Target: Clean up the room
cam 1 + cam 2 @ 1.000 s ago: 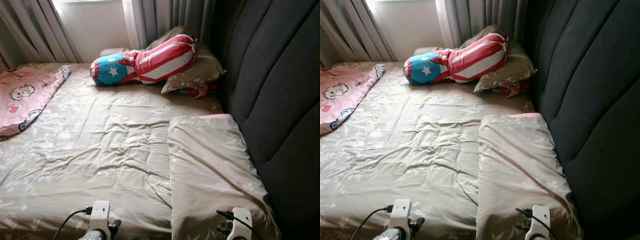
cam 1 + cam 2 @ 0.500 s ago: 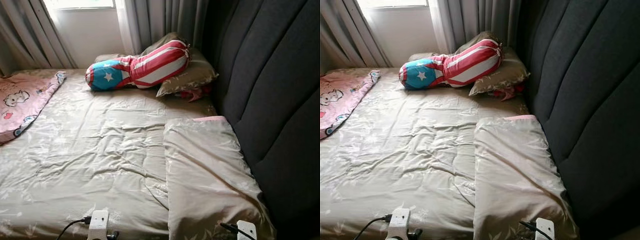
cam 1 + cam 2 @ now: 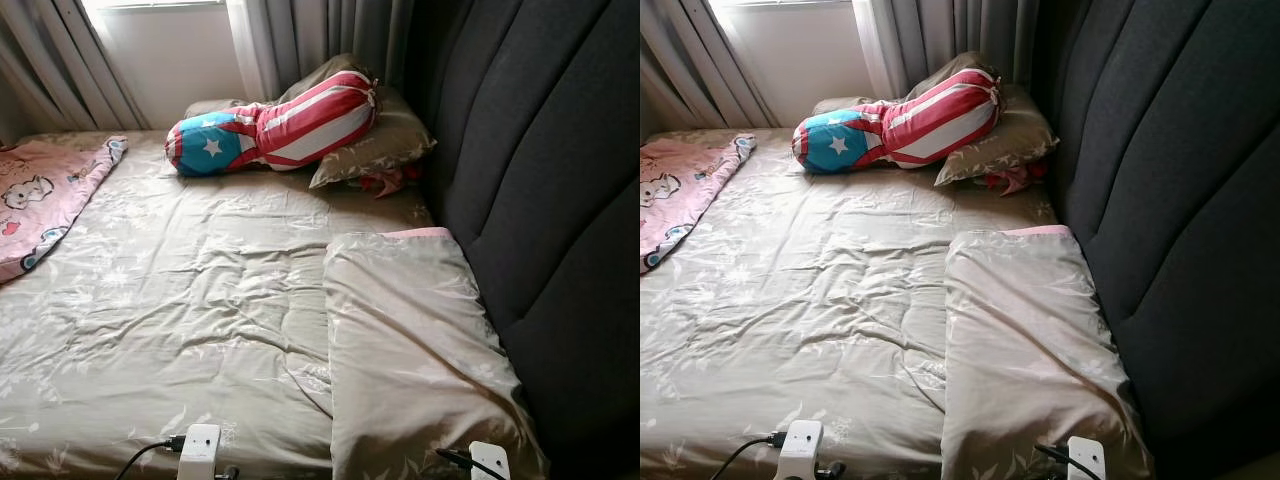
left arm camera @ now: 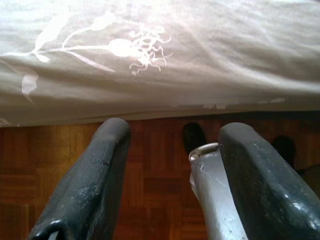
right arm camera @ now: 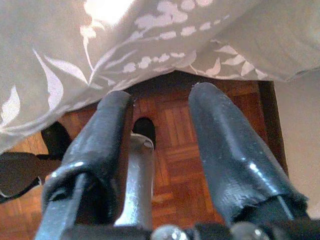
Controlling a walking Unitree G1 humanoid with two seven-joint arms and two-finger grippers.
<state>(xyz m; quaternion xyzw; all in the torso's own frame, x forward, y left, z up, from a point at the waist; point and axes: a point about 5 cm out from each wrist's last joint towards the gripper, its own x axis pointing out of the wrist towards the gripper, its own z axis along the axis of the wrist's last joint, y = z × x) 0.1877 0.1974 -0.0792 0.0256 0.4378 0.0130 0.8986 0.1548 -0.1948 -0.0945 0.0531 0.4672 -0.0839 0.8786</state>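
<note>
One wide bed (image 3: pixel 200 300) under a wrinkled beige floral sheet takes up the room, with a dark grey padded headboard (image 3: pixel 540 180) along its right side. Two pillows and a folded cover lie on it: the beige floral cover (image 3: pixel 415 350) flat at the near right against the headboard, one beige pillow (image 3: pixel 385 145) at the far right corner, and a second, flatter one (image 3: pixel 215 103) behind the bolster. One long red, white and blue star-and-stripe bolster (image 3: pixel 275 128) leans across the far pillows. One pink cartoon-print blanket (image 3: pixel 40 205) lies crumpled at the far left edge. A small red cloth (image 3: pixel 392 181) peeks out under the far right pillow.

Both arms hang low at the near edge of the bed — the left gripper (image 4: pixel 170 155) and the right gripper (image 5: pixel 160 130) point down at the brown parquet floor (image 4: pixel 150 175), each just below the sheet's overhang, jaws parted and empty. The bolster and blanket lie well away from both.
</note>
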